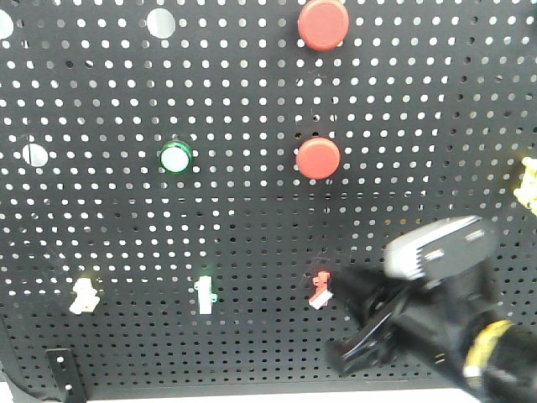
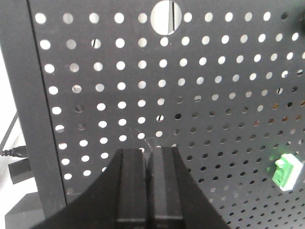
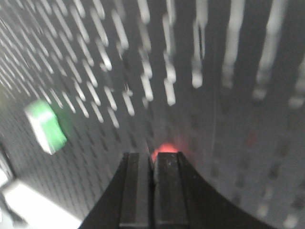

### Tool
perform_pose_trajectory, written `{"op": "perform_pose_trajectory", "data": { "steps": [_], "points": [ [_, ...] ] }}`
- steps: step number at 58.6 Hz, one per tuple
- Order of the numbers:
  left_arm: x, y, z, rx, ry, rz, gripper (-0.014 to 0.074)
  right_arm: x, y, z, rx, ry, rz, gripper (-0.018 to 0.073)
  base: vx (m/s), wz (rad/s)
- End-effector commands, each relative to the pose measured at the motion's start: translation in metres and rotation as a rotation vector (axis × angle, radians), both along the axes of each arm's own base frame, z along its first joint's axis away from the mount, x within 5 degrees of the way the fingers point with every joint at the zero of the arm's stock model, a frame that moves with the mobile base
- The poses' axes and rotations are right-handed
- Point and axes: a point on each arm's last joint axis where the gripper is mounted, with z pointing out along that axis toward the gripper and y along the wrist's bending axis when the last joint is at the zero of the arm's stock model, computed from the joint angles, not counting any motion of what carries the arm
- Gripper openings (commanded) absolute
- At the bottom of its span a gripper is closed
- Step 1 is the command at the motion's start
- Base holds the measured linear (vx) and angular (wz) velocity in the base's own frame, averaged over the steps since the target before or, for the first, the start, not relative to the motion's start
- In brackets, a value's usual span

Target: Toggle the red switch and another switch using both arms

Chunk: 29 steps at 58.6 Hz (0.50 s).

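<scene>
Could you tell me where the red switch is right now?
Front view: red switch on the pegboard's bottom row, right of the white-green toggle, at the right gripper's tip.

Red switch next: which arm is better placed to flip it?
Right. The right gripper, closed, sits just short of the red switch. The left gripper, also closed, faces bare pegboard with only a green-based toggle off to its side.
</scene>
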Motion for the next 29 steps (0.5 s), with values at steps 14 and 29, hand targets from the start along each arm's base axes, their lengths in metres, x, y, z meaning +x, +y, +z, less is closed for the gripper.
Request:
{"op": "perform_pose_trajectory", "data": {
  "steps": [14, 29],
  "points": [
    [-0.0020, -0.0021, 0.0199, -0.045, -0.115, -0.022, 0.0003, -0.0059, -0.0015, 0.0276, 0.076, -0.122, 0.025, -0.0006, 0.00, 0.00],
    [-0.0019, -0.0022, 0.0180, -0.044, -0.113, -0.023, 0.0003, -0.0059, -0.0015, 0.0276, 0.076, -0.122, 0.025, -0.0006, 0.00, 0.00]
  ]
}}
